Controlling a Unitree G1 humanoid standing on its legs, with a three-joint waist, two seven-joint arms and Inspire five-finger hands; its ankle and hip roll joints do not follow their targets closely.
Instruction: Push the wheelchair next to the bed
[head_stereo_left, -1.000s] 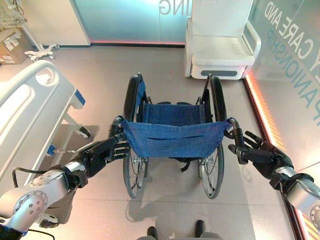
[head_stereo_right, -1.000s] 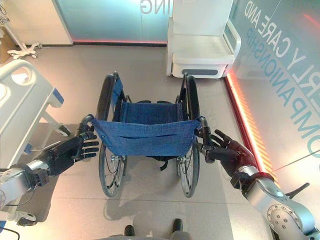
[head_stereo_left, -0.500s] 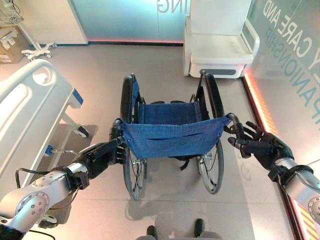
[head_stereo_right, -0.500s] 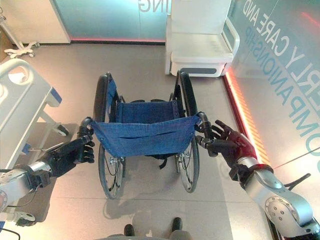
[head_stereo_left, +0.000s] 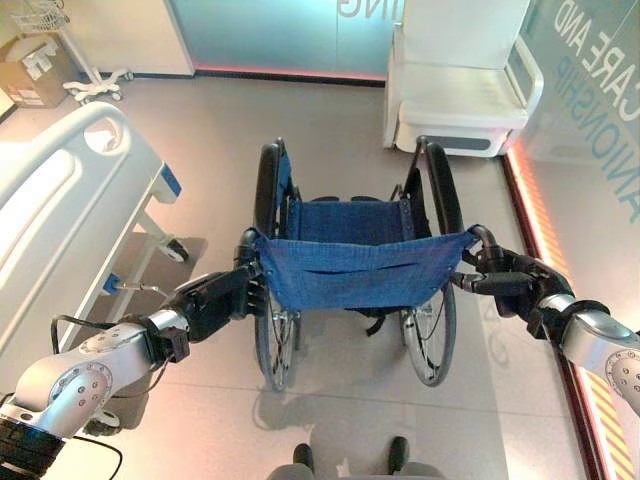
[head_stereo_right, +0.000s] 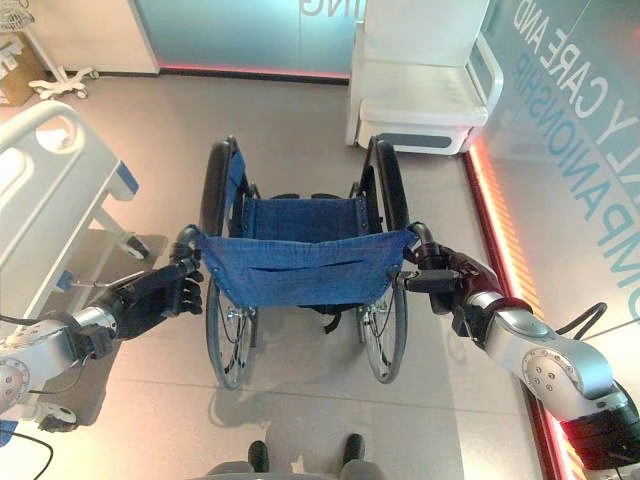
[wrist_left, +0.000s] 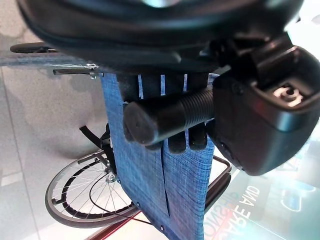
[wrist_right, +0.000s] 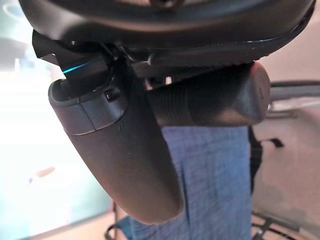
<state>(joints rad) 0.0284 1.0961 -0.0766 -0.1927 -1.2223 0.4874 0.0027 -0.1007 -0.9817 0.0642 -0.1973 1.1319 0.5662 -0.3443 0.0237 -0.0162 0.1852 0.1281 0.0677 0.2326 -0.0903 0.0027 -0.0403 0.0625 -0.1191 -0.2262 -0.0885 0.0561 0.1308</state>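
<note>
The wheelchair (head_stereo_left: 360, 272), black-framed with a blue cloth back and seat, stands in the middle of the floor facing away from me. My left hand (head_stereo_left: 215, 298) has its fingers curled round the left push handle (wrist_left: 165, 117). My right hand (head_stereo_left: 510, 285) is open at the right push handle (wrist_right: 210, 100). The white bed (head_stereo_left: 60, 200) stands to the left of the wheelchair, its foot end level with the left big wheel (head_stereo_left: 267, 190).
A white armchair (head_stereo_left: 460, 90) stands against the far wall, ahead of the wheelchair and slightly right. A glass wall with a red light strip (head_stereo_left: 535, 220) at its base runs along the right. A cardboard box (head_stereo_left: 35, 70) and a wheeled stand base (head_stereo_left: 95, 85) sit far left.
My right hand, open beside the right handle before, has moved up to it, still open. My left hand stays on the left handle. The whole view has shifted slightly.
</note>
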